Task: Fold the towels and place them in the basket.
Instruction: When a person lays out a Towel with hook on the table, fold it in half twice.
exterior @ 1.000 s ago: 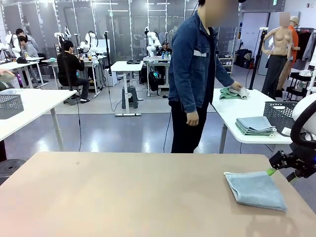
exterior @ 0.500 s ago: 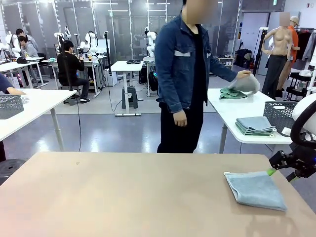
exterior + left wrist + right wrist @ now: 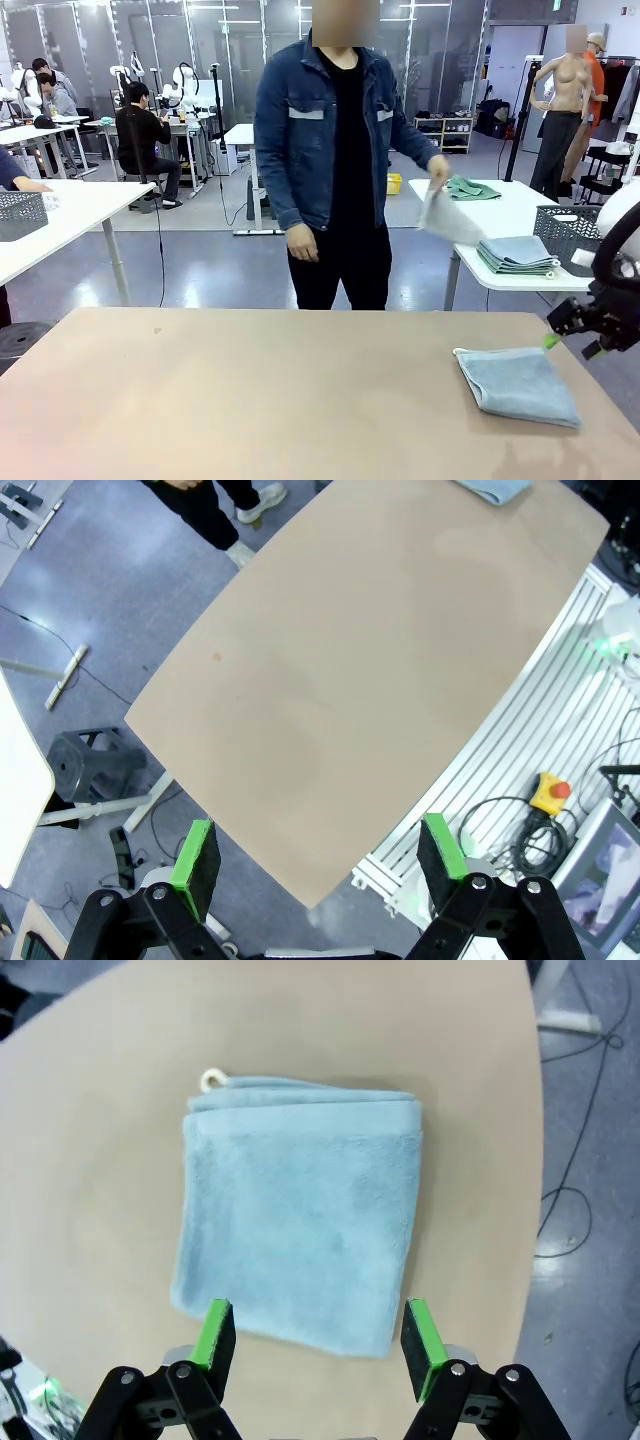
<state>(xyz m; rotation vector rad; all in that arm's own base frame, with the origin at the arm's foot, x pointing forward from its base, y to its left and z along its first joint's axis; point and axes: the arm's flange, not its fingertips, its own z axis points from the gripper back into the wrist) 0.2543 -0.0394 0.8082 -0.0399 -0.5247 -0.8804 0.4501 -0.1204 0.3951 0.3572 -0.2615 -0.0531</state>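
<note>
A pale blue-grey towel (image 3: 520, 385) (image 3: 300, 1250) lies folded into a pad at the right of the tan table (image 3: 250, 400). My right gripper (image 3: 572, 346) (image 3: 317, 1335) hovers open just beyond the towel's right end, its green pads spread narrower than the pad and nothing between them. My left gripper (image 3: 318, 850) hangs open high above the table's near left corner; a corner of the blue towel (image 3: 490, 488) shows far off. A person in a denim jacket stands at the far side holding a pale unfolded towel (image 3: 445, 215) in one hand.
On a white side table (image 3: 520, 205) at the right lie a stack of folded towels (image 3: 517, 255), a green towel (image 3: 472, 187) and a grey mesh basket (image 3: 568, 232); I cannot tell if it is the task's basket. Another grey mesh basket (image 3: 20, 212) sits on the left table.
The person picked a pale towel off the side table, turned and stepped left to face my table. Both grippers stay open and have barely moved.
</note>
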